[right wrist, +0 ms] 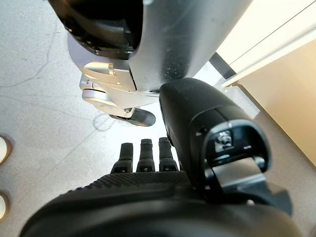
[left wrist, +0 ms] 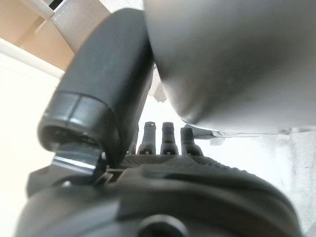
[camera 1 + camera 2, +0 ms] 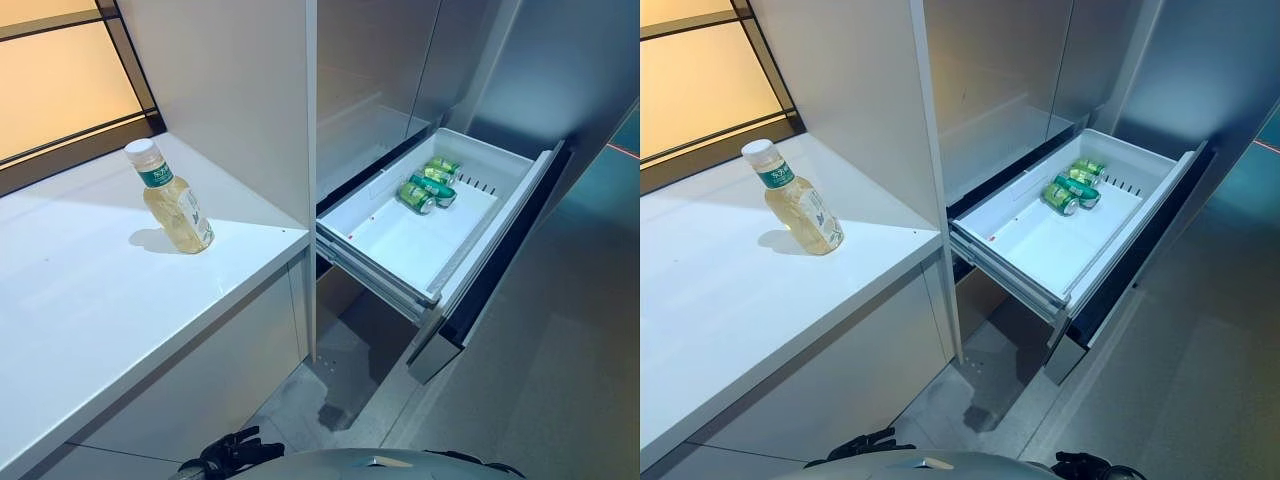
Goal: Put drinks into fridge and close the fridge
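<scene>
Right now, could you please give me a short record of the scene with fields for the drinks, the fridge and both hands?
bottle: upright on the white counter, bottle not yet in the fridge
cans: green cans lying at the back of the drawer
fridge drawer: drawer pulled open
left hand: left hand low, fingers straight, empty
right hand: right hand low, fingers straight, empty

A bottle (image 3: 172, 200) of pale yellow drink with a white cap stands upright on the white counter (image 3: 90, 310) at the left, near the tall cabinet wall. To the right, the fridge drawer (image 3: 420, 235) is pulled out, and four green cans (image 3: 430, 183) lie on their sides, side by side, at its far end. At the near edge, the left hand (image 3: 232, 452) shows as dark fingers.
</scene>
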`<state>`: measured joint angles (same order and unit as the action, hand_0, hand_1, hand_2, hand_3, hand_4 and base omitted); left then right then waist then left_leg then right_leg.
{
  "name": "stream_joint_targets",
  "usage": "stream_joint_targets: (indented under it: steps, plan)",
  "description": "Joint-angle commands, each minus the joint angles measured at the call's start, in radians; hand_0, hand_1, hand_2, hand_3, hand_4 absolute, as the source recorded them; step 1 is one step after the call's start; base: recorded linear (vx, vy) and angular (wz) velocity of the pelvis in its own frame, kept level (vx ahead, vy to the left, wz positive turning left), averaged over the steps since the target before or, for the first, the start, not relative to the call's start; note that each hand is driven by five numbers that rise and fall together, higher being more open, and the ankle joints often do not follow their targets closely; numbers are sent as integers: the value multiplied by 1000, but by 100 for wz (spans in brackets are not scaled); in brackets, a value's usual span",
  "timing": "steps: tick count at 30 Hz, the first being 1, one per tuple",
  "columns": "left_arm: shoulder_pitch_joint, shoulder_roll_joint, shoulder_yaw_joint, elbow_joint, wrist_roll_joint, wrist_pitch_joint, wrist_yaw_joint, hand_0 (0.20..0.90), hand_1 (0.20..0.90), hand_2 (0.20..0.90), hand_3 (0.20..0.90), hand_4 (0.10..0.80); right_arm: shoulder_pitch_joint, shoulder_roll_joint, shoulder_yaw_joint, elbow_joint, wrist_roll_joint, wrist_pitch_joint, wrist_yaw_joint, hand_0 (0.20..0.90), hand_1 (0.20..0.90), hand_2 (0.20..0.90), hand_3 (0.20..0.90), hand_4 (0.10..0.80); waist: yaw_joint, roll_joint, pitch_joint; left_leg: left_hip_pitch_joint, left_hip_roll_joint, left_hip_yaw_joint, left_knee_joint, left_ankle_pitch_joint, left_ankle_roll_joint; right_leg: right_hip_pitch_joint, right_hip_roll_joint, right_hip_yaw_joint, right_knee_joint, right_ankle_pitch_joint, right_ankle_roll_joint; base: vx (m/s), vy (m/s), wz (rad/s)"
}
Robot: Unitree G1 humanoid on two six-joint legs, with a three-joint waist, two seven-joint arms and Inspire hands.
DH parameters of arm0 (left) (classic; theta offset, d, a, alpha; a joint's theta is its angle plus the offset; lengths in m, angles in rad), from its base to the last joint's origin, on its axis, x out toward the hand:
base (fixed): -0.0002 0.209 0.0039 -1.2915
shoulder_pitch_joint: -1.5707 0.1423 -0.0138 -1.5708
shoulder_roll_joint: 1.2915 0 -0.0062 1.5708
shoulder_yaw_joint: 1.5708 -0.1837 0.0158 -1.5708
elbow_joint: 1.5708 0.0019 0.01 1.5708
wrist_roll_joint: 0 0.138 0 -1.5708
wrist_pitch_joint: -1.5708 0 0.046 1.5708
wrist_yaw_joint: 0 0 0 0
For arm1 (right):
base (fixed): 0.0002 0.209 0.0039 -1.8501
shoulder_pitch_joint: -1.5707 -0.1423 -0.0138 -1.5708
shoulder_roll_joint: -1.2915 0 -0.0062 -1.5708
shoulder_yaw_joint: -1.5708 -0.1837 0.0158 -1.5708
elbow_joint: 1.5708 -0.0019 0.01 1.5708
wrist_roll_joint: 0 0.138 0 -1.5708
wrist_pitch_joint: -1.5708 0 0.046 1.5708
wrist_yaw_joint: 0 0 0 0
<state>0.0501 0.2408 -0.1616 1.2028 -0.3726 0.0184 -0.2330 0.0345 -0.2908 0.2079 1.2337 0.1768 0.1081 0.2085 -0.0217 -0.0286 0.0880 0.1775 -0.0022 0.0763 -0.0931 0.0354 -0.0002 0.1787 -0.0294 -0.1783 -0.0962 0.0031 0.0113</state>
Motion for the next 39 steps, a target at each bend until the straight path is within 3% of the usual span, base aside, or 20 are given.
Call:
stream_joint_targets:
  steps: [1, 14, 23, 29, 34, 39]
  plan:
    - [-71, -39, -34, 34, -11, -22, -17, 900, 900, 900, 900, 800, -46, 58, 15, 30, 7, -2, 45, 900, 900, 900, 900, 800, 20, 2, 13, -9, -24, -41, 22, -112, 11, -30, -11, 23, 58, -42, 66, 0, 0, 0]
    - [-71, -40, -37, 30, -16, -53, -38, 900, 900, 900, 900, 800, -47, 60, 16, 35, 10, -7, 44, 900, 900, 900, 900, 800, 21, 1, 14, -7, -23, -40, 18, -110, 7, -27, -10, 21, 54, -40, 67, 0, 0, 0]
    - [-80, -35, -62, 17, 58, -96, -50, 900, 900, 900, 900, 800, -49, 56, 17, 32, 10, -4, 46, 900, 900, 900, 900, 800, 21, 2, 14, -11, -24, -39, 20, -110, 8, -30, -10, 21, 54, -40, 67, 0, 0, 0]
    - [-97, -17, -155, -23, 262, -209, -40, 900, 900, 900, 900, 800, -54, 48, 30, 26, 6, -1, 50, 900, 900, 900, 900, 800, 13, 8, 15, -10, -22, -35, 17, -110, 6, -34, -7, 28, 56, -41, 70, 0, 0, 0]
    - [-136, 13, -302, -110, 498, -331, -31, 900, 900, 900, 900, 800, -61, 35, 58, 9, -6, 6, 55, 900, 900, 900, 900, 800, -3, 15, 17, -9, -17, -23, 12, -110, 3, -41, -5, 38, 58, -39, 77, -13, 7, -1]
    - [-192, 59, -427, -252, 587, -376, 9, 900, 900, 900, 900, 800, -65, 20, 91, -9, -11, 3, 61, 900, 900, 900, 900, 800, -23, 20, 21, -8, -13, -13, 6, -110, 1, -48, -4, 48, 59, -37, 84, -32, 14, -6]
